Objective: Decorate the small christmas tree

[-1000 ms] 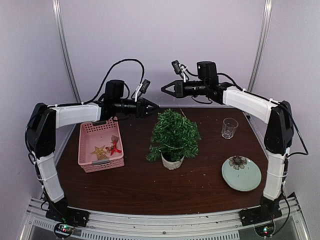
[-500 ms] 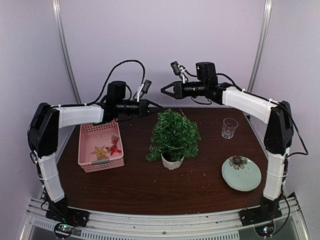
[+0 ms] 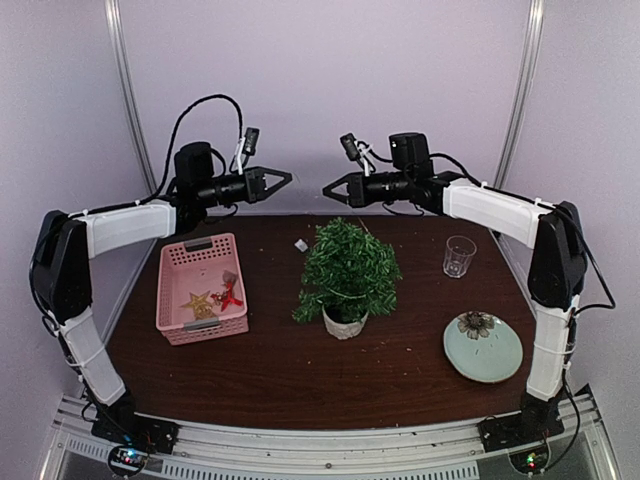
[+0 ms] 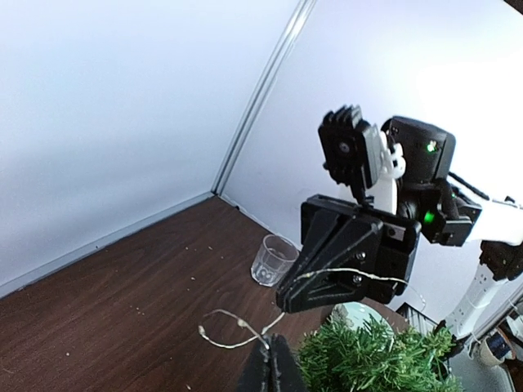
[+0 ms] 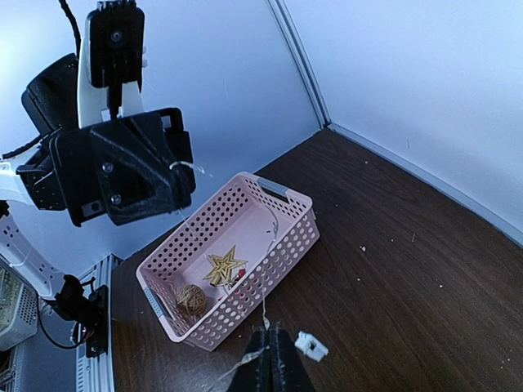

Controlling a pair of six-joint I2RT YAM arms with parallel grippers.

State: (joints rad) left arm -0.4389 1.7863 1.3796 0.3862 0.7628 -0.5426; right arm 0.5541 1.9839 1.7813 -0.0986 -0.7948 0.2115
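Observation:
The small christmas tree (image 3: pixel 348 268) stands in its white pot at mid table, bare of ornaments; its top shows in the left wrist view (image 4: pixel 376 359). Both arms hover high behind it, tips facing each other. My left gripper (image 3: pixel 288 176) (image 4: pixel 271 359) is shut on a thin wire light string (image 4: pixel 240 322). That string loops across to my right gripper (image 3: pixel 326 188) (image 5: pixel 268 347), also shut on the light string (image 5: pixel 263 307). The string's small white box (image 3: pixel 300 244) (image 5: pixel 311 345) hangs above the table behind the tree.
A pink basket (image 3: pixel 203 334) (image 5: pixel 278 245) at the left holds a gold star (image 5: pixel 225 265), a twine ball (image 5: pixel 190 299) and a red ornament (image 3: pixel 231 294). A clear glass (image 3: pixel 459 255) stands at the right rear, with a green plate (image 3: pixel 495 360) nearer.
My left gripper closed on the string near the right gripper, then drew back left and upward, stretching the string. The right arm barely moved. The white box now shows hanging above the table.

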